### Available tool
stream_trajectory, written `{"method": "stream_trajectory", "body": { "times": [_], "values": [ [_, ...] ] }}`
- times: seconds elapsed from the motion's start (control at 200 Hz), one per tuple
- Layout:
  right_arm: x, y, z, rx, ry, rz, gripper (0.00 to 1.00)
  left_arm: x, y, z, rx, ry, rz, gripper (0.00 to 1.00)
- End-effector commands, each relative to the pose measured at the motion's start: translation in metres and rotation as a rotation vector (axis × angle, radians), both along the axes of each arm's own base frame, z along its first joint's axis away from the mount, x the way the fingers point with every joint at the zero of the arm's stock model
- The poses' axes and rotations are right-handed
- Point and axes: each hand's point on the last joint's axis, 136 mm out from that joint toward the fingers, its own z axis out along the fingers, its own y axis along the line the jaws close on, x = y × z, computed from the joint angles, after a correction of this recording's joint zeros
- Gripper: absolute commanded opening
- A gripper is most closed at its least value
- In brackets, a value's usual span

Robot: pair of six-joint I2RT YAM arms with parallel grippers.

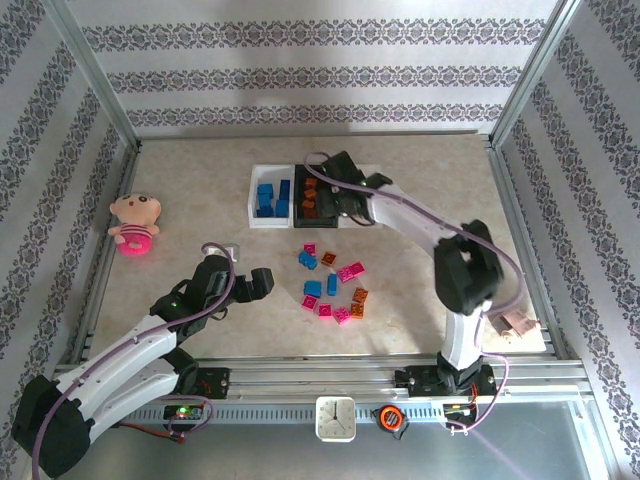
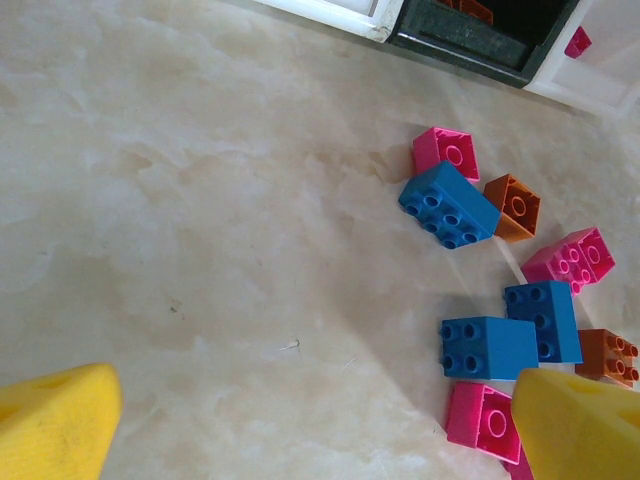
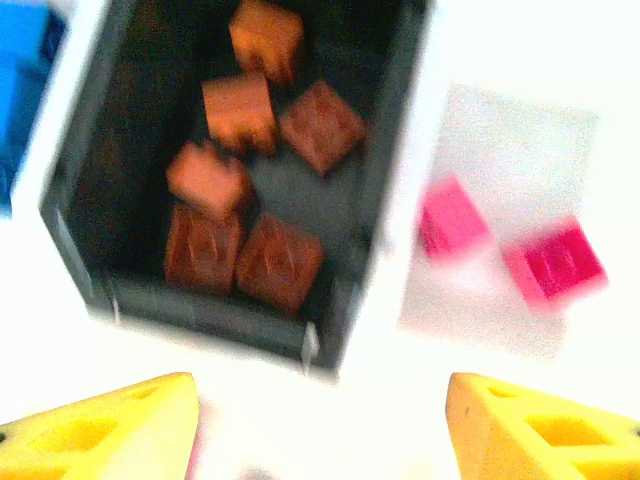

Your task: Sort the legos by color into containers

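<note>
Mid-sort, between picks: both arms empty-handed, a cluster of legos (image 1: 332, 285) not yet binned.

The right fingers (image 3: 540, 430) hang spread wide, with nothing between them, above the black bin (image 3: 200, 312), which holds orange bricks (image 3: 240, 110). The left white bin (image 1: 252, 203) holds blue ones, and the right white bin (image 3: 510, 140) holds two pink. The left fingers (image 2: 580, 425) are likewise spread and empty, low over the bench (image 2: 200, 200) just beside the loose pile of blue, pink and orange. The next pick probably falls to the right arm. It would shift over an orange or pink brick at the pile's right side, straddle it clear of the close neighbours, close, then carry it to the bin of its colour.
</note>
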Motion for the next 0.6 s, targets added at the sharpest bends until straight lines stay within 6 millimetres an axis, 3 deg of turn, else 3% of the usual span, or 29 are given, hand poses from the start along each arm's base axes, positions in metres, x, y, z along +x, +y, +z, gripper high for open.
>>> {"method": "stream_trajectory", "body": {
  "times": [0.0, 0.14, 0.265, 0.4, 0.595],
  "values": [
    [-0.055, -0.015, -0.01, 0.024, 0.051, -0.006, 0.66, -0.002, -0.004, -0.001, -0.021, 0.005, -0.016, 1.0],
    [-0.124, -0.042, -0.048, 0.021, 0.163, -0.031, 0.67, -0.001, -0.006, -0.007, -0.02, 0.021, -0.015, 1.0],
    [-0.156, -0.048, -0.072, 0.007, 0.234, -0.014, 0.67, 0.0, -0.007, -0.014, -0.019, 0.038, -0.008, 1.0],
    [-0.169, -0.046, -0.09, 0.037, 0.289, -0.039, 0.67, 0.001, -0.008, -0.017, -0.022, 0.045, -0.006, 1.0],
    [-0.165, -0.037, -0.101, 0.095, 0.303, -0.111, 0.61, -0.001, -0.006, -0.02, -0.018, 0.05, -0.004, 1.0]
  ]
}}
